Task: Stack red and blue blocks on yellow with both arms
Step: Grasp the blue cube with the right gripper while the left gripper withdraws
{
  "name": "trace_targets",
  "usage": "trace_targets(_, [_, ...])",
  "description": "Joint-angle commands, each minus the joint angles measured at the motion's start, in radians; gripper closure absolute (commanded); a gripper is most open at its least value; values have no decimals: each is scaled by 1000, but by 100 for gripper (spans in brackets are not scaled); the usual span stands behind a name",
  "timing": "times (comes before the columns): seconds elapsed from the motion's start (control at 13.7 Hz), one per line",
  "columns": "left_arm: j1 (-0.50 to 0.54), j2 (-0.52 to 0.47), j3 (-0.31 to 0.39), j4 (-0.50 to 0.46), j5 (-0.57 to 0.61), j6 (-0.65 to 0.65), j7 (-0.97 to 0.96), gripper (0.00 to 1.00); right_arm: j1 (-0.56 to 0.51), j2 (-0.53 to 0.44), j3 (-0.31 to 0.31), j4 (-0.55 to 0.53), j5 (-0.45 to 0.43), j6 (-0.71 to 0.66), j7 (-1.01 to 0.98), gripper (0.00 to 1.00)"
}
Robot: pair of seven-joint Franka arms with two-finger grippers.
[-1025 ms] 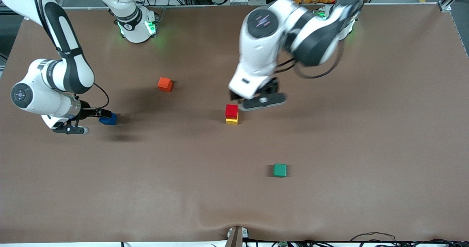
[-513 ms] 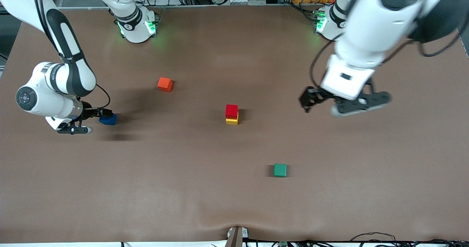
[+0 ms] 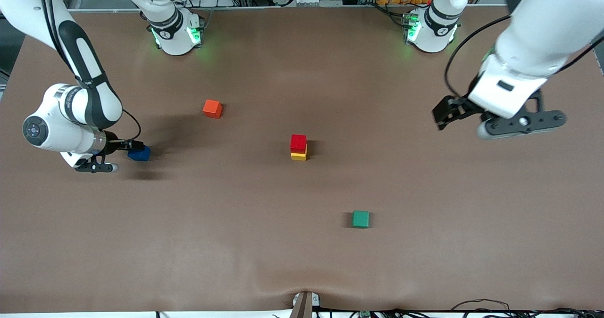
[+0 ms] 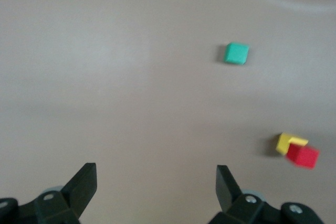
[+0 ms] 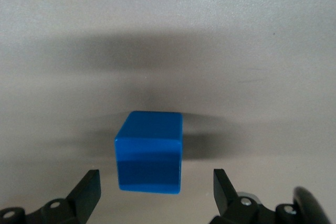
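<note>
On the matte brown bench (image 3: pixel 302 261), the left claw (image 3: pixel 476 120) hangs with its jaws spread wide and empty over the left arm's end, well apart from the cubes. The right claw (image 3: pixel 123 154) sits low at the right arm's end, its 2 fingers apart on either side of the blue block (image 3: pixel 139 154), not yet gripping it. The plain red block (image 3: pixel 298 143) rests squarely on the yellow cube (image 3: pixel 298 156) mid-bench.

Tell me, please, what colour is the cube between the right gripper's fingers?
Deep blue; the right wrist view shows it best.

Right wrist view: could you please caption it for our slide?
Right pincer open around the blue block on the brown table.
</note>
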Motion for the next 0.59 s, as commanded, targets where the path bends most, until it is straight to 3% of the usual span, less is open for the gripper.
trace_targets(0.0, [44,-52,-10,-41,12,-35,85,0,-11,-10,9,-47,16,59,-1,25])
trace_targets(0.07, [61,-61,-10,-54,8,-35,111,0,-11,-10,9,-49,16,61,-1,34])
trace_targets(0.29, [123,-95,-13,-85,-2,-35,231,0,-9,-9,10,-50,30,61,-1,45])
trace_targets(0.51, [161,-133,-16,-137,-3,-33,283,0,-9,-10,10,-49,31,58,-1,74])
